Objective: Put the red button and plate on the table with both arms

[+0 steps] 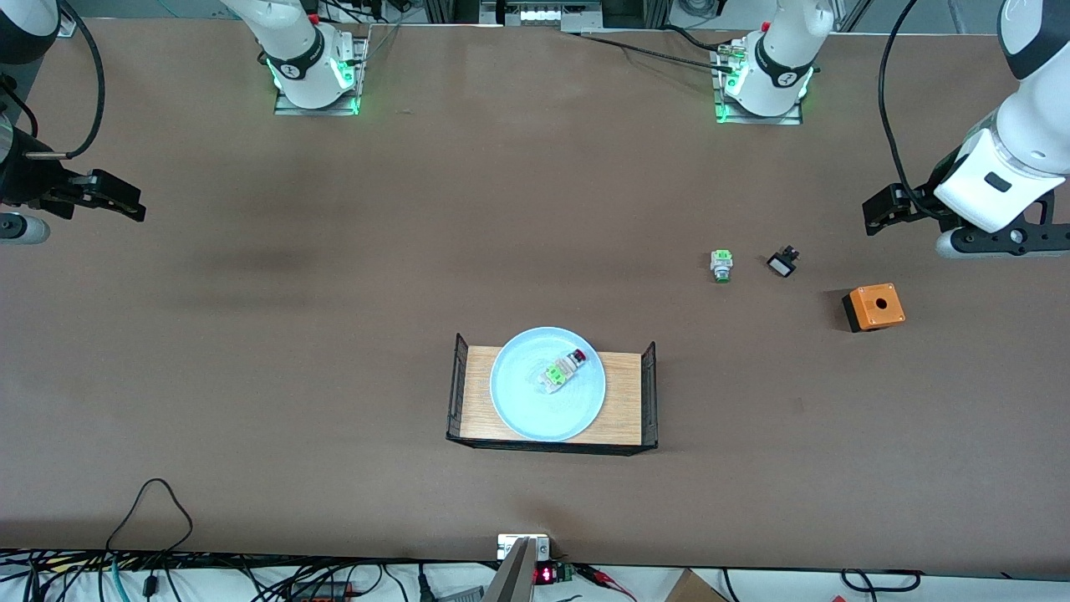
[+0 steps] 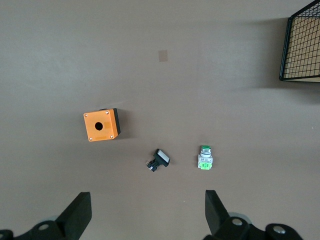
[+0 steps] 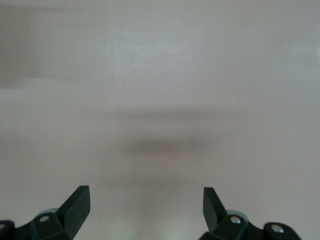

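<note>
A matte brown bench (image 1: 334, 276) carries a small wooden shelf (image 1: 623, 401); on it sits the plate (image 1: 518, 401), the red button (image 1: 564, 370) seemingly lying inside. Left gripper (image 2: 145, 212) and right gripper (image 3: 146, 207) hover at opposite ends, fingers apart, holding nothing.

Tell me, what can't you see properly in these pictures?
- Plate: part of the shelf top under it is hidden, front view.
- Red button: too small for details, front view.
- Left tool and right tool: cut off by the wrist views' edges; only open fingertips show.
- Black switch: too small to read its face, front view.
</note>
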Robot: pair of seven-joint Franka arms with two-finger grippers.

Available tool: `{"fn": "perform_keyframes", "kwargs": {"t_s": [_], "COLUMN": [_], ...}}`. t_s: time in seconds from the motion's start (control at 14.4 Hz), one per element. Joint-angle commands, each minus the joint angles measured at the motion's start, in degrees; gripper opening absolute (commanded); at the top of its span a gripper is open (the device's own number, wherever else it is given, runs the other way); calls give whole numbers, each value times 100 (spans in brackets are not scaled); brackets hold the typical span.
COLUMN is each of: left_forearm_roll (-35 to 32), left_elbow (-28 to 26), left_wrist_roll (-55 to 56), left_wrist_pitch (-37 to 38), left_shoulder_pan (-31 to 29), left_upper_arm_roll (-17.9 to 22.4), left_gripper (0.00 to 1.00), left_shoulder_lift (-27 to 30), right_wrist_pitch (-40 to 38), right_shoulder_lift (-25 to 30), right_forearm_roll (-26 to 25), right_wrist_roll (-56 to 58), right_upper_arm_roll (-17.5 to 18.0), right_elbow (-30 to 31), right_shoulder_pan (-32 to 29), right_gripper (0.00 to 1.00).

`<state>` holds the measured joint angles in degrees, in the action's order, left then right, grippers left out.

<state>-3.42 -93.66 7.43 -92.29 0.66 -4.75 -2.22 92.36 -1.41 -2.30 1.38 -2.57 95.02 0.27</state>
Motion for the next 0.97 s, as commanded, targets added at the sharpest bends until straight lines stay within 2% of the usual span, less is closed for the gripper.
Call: {"fn": "perform_keyframes", "kwargs": {"t_s": [0.0, 0.9], "left_forearm_roll": [-89, -62], "left_elbow": [226, 226], "left_wrist_roll": [-66, 4], "left_wrist_pitch": [106, 132], "left_shoulder_pan": [13, 22], "left_upper_arm_roll": [-26, -43], "left_gripper": [100, 100], "left_shoulder_lift": [-121, -121], "right_wrist_pitch": [-16, -7], "right_shoulder_lift": [44, 35], "right_forearm_roll": [107, 107], "right_wrist_roll": [55, 55], "right_upper_arm_roll": [2, -15], "right_elbow": [-10, -1], "right_shoulder_pan": [-62, -123], "right_gripper": [100, 100]}}
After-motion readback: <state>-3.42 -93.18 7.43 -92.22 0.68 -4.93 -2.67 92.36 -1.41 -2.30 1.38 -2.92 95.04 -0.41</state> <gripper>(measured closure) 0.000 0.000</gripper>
